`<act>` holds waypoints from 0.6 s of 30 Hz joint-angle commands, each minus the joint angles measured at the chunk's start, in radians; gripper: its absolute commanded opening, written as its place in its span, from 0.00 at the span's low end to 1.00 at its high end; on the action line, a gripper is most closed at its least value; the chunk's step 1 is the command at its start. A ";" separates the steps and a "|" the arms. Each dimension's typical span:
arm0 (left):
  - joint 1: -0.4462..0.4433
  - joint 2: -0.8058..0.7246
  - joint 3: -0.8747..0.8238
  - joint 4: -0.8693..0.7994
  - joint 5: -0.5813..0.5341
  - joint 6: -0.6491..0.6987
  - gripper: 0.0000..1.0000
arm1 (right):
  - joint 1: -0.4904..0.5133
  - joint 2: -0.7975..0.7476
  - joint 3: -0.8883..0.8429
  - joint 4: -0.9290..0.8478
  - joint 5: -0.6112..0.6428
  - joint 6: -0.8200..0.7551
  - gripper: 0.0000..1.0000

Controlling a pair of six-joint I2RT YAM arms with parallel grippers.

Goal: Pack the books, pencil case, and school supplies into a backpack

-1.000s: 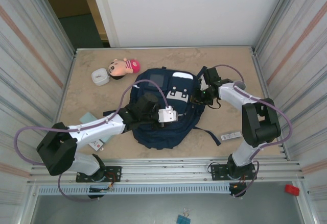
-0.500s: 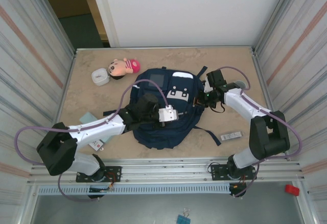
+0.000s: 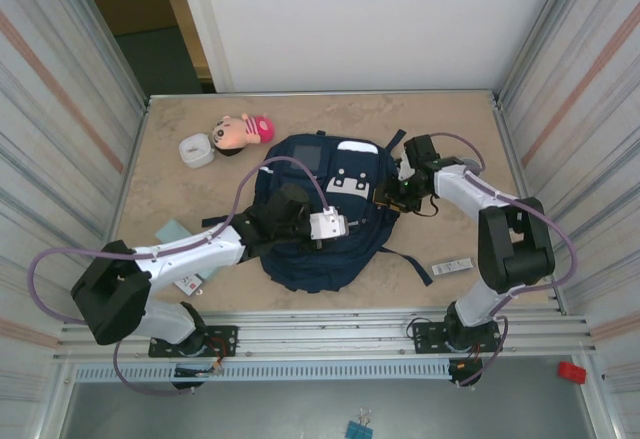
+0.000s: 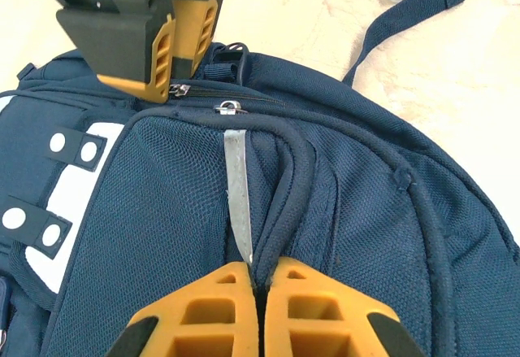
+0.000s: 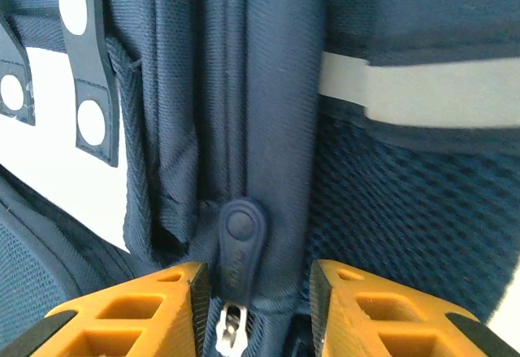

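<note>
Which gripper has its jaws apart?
The right gripper: its jaws stand apart either side of the zip pull, while the left gripper is pinched shut on the backpack.

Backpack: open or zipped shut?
Looks zipped shut: the backpack shows no gap or inside from above, and the fabric above the zip pull lies closed between the right hand's spread fingers.

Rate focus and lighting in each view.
Top external view: even, soft light, sharp throughout, only faint shadows beside the backpack. Left wrist view: backpack mesh crisp, table bright, left fingers at the bottom edge softer. Right wrist view: very close, zipper pull fairly sharp, white stripe soft-edged.
</note>
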 commanded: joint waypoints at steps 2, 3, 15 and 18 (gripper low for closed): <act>-0.006 -0.052 -0.005 0.050 -0.003 -0.015 0.00 | 0.013 0.045 0.048 -0.010 0.048 -0.033 0.37; -0.006 -0.053 -0.006 0.050 -0.003 -0.015 0.00 | 0.012 0.049 0.049 -0.008 0.058 -0.035 0.36; -0.008 -0.051 -0.009 0.054 -0.001 -0.020 0.00 | -0.004 0.071 0.089 -0.013 0.141 -0.047 0.31; -0.011 -0.049 -0.009 0.055 -0.002 -0.023 0.00 | -0.007 0.075 0.098 -0.010 0.145 -0.044 0.29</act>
